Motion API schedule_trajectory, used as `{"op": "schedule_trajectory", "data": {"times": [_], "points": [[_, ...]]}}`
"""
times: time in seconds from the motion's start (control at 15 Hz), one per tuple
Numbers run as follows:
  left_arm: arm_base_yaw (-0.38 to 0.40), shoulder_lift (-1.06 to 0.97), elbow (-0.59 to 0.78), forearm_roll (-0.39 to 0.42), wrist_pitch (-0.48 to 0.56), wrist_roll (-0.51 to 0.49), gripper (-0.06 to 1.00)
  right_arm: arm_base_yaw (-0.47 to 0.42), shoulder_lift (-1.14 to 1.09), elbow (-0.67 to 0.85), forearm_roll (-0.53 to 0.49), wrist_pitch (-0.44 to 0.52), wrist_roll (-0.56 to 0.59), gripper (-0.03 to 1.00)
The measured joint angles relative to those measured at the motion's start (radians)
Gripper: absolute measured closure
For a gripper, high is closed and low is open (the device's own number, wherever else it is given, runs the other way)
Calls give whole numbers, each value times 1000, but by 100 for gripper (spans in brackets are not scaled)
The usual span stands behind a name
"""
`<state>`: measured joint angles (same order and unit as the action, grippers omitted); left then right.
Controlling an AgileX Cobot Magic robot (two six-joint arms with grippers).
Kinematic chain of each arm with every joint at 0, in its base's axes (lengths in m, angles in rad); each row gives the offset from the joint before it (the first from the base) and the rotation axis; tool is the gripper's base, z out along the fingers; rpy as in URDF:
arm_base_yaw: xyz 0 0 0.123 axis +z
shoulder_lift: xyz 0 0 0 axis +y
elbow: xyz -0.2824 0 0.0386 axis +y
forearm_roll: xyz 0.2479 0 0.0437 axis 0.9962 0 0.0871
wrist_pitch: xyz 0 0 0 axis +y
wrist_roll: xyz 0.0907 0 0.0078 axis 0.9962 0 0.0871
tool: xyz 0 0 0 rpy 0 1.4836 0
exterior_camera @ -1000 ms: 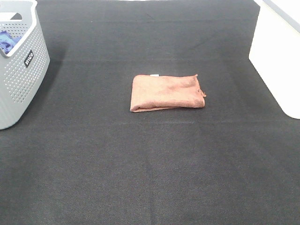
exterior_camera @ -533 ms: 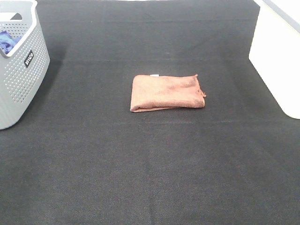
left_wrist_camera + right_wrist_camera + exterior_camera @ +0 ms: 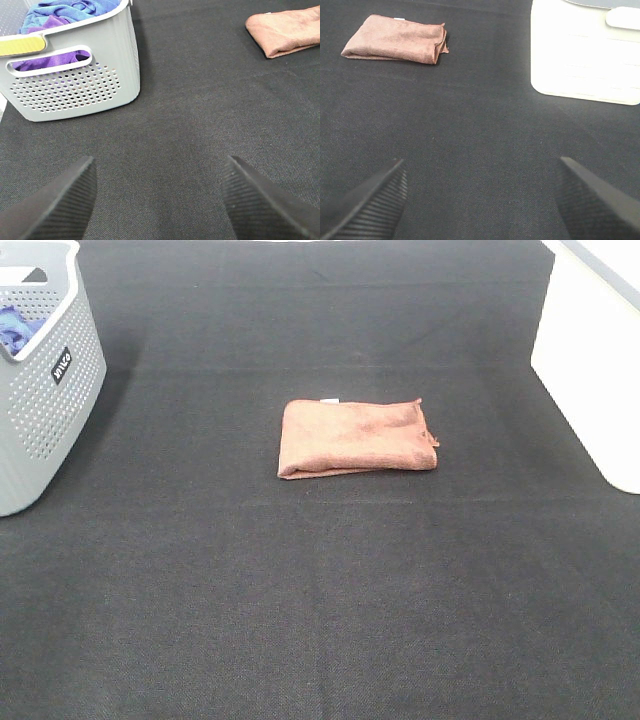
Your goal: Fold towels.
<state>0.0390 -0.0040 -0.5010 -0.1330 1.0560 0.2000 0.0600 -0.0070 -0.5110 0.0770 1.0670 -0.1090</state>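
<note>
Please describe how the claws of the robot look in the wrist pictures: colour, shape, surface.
Only the fingertips show. The left claw and the right claw each have two dark grey, wedge-shaped fingers with fine ribbed pads. No cables or markings are visible.

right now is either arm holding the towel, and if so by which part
Nothing is held. Both wrist views show the jaws wide apart over bare black mat, with nothing between them. The folded reddish-brown towel lies alone on the mat, clear of both arms.

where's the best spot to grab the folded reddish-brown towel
Probably the right-hand edge of the reddish-brown fuzzy towel, coming from above with the right gripper. The loose layered ends and a raised corner lie there; the left edge is a smooth closed fold.
</note>
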Motion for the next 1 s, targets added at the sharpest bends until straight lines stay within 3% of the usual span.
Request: {"op": "schedule_trajectory", "data": {"times": [1.0], "points": [[0, -1, 0, 0, 0, 0, 27, 0, 0, 0, 0, 0, 0, 20]]}}
